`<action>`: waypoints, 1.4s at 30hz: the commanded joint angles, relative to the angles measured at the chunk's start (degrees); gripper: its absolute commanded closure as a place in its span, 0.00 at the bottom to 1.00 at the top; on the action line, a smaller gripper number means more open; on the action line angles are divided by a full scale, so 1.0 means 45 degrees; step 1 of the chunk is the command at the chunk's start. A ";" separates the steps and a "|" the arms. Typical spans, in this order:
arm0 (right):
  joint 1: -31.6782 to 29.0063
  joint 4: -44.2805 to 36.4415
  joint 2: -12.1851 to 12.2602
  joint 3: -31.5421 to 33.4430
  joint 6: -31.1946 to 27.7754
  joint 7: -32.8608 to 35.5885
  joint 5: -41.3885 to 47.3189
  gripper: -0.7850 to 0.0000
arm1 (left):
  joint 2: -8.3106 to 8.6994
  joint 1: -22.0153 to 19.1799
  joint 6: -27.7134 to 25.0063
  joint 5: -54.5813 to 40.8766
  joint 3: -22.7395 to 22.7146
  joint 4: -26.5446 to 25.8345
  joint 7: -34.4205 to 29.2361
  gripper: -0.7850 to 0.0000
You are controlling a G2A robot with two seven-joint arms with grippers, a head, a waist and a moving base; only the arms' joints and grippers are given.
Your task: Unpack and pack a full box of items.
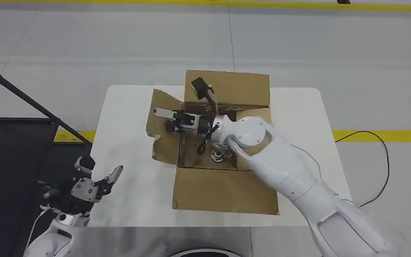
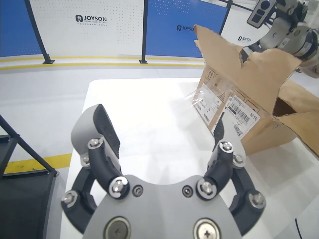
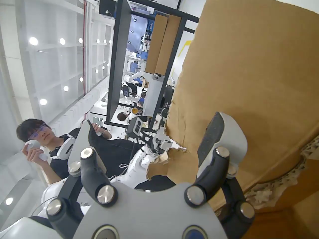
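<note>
Box (image 1: 225,189) sits open on the table (image 1: 128,128), well apart from my left pincer (image 2: 162,123), which gapes empty; my right pincer (image 3: 152,123) is spread wide, the torn flap (image 3: 236,75) just beside one finger.

One cardboard box (image 1: 225,189) on one white table (image 1: 128,135); four flaps (image 1: 228,87) in view: far, near, a torn left one and a right one partly under the arm. Two grippers: the left gripper (image 2: 159,118) and the right gripper (image 3: 152,120). Inside the box, one small metallic item (image 1: 218,154), possibly more under the arm.
</note>
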 commanded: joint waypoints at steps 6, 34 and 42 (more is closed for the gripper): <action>0.0386 0.1040 -0.0593 -0.0486 0.0157 0.0090 -0.0212 0.00 | -0.0053 0.0261 -0.0247 -0.0236 -0.0304 0.0106 0.0229 0.00; -0.2375 -0.2665 0.0832 0.4227 -0.0468 0.4212 -0.1301 0.00 | -0.0241 0.0928 -0.1147 -0.1012 -0.1623 -0.2259 -0.0089 0.00; -0.6425 -0.7395 0.2117 0.8648 -0.1085 0.5892 -0.2310 0.00 | -0.0189 0.0599 -0.1317 -0.1355 -0.1643 -0.4543 -0.2540 0.00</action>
